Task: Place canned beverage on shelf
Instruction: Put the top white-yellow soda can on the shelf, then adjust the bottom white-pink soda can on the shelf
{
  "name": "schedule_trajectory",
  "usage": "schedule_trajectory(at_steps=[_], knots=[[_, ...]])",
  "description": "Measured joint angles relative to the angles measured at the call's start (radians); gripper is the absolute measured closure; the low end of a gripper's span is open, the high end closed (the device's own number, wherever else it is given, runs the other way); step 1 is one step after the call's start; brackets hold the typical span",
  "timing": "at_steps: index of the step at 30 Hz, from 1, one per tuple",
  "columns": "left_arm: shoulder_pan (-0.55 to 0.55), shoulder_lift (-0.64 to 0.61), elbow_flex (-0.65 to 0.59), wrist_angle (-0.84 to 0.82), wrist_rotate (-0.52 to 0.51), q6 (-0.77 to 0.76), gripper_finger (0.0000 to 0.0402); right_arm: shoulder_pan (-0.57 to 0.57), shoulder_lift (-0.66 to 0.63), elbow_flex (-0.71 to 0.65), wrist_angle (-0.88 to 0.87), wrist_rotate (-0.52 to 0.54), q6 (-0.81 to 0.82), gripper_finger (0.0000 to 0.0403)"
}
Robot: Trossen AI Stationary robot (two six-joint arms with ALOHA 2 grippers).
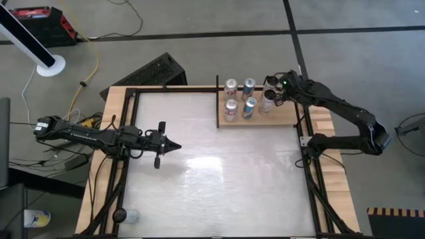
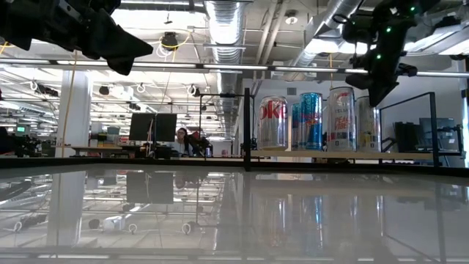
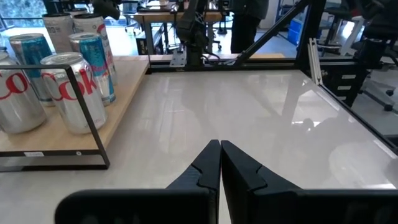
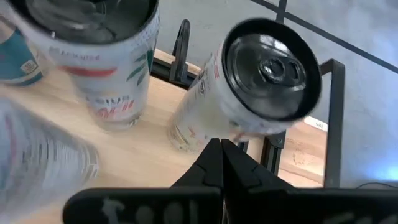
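Note:
The shelf (image 1: 282, 119) is a light wooden board with black rails at the table's far right. Several cans stand on it by their bases: two silver-red ones (image 1: 230, 109), two blue ones (image 1: 249, 107) and three white ones (image 1: 267, 103) nearest the right rail. My right gripper (image 1: 268, 94) is shut and slants down over the shelf, its tips beside a white can (image 4: 249, 93). My left gripper (image 1: 176, 145) is shut and points level over the table's left half, far from the cans (image 3: 74, 93). My right gripper's shut fingertips (image 4: 219, 152) stand close to that white can's side wall (image 4: 233, 127), coming slanting down from the table's right. Whether they touch the can I cannot tell. The can rests on the shelf (image 4: 149, 165).
The shelf's black left rail (image 1: 218, 99) stands between the cans and the bare white tabletop (image 1: 212, 179). A small object (image 1: 126, 216) lies at the near left corner. A large black box lies on the floor beyond the far edge. People (image 2: 187, 138) sit in the room behind.

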Motion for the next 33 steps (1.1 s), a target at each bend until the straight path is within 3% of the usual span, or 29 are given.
schedule_trajectory(at_steps=[10, 18, 27, 33], knots=[[0.0, 0.0, 0.0, 0.009, -0.019, 0.028, 0.0401, 0.048, -0.141, 0.004, -0.04, -0.059, 0.014, 0.0383], [0.0, 0.0, 0.0, 0.05, -0.021, 0.042, 0.0401, 0.226, -0.182, 0.078, -0.03, -0.096, 0.064, 0.0384], [0.0, 0.0, 0.0, 0.058, -0.022, 0.065, 0.0401, 0.446, -0.181, 0.087, 0.03, -0.015, 0.105, 0.0383], [0.0, 0.0, 0.0, 0.031, -0.022, 0.065, 0.0401, 0.509, -0.179, 0.087, 0.035, 0.027, 0.1, 0.0364]])
